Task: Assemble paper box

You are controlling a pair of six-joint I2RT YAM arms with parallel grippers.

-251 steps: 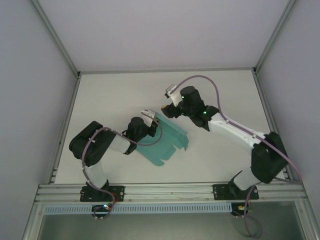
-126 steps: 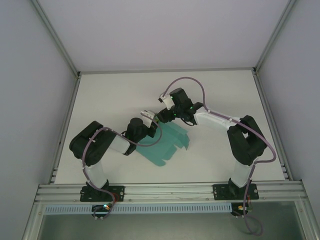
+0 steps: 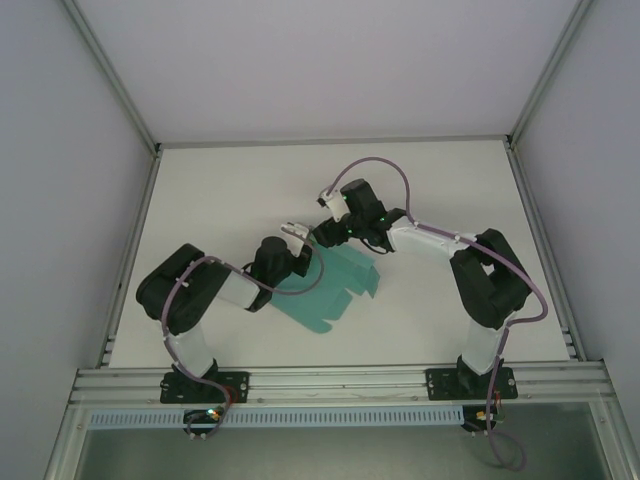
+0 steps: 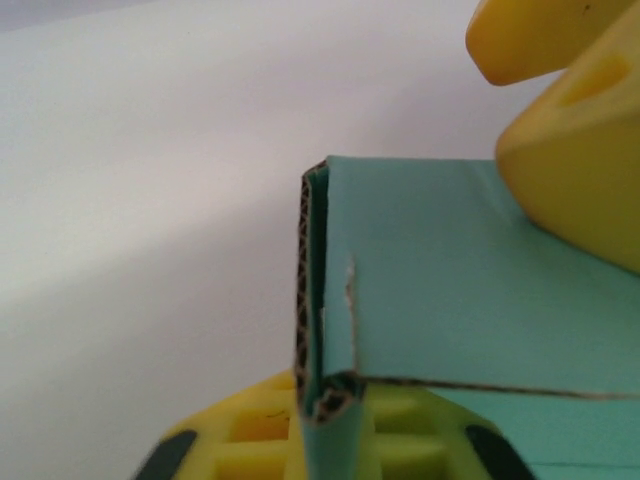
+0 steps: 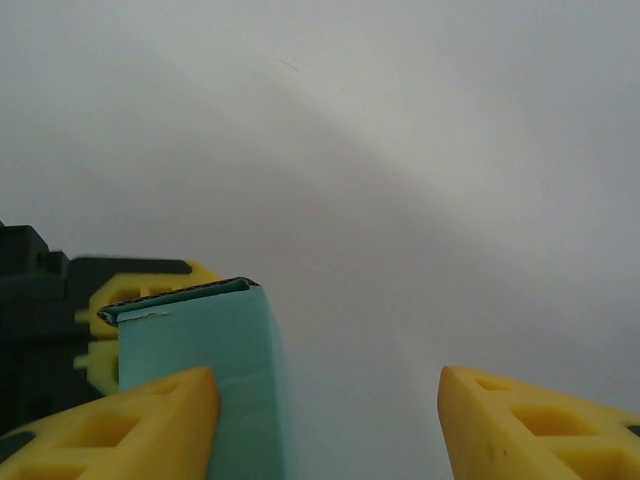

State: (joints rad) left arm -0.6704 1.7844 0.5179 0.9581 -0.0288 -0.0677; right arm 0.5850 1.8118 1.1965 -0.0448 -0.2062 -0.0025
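Note:
The paper box is a teal-green card sheet, partly folded, lying in the middle of the table. My left gripper is shut on its folded far-left edge. In the left wrist view the doubled card stands up out of my left gripper, pinched between the yellow fingers. My right gripper is at the same corner, open. In the right wrist view the folded card rests against the left yellow finger, and the right finger is far from it. My right gripper holds nothing.
The white table is walled by grey panels and an aluminium frame rail at the near edge. The two wrists sit close together over the card's far corner. My right gripper's yellow fingers show close to the card in the left wrist view.
My right arm has swung left and down to the card's far corner, beside the left gripper. The left gripper has kept its hold; the card shifted slightly.

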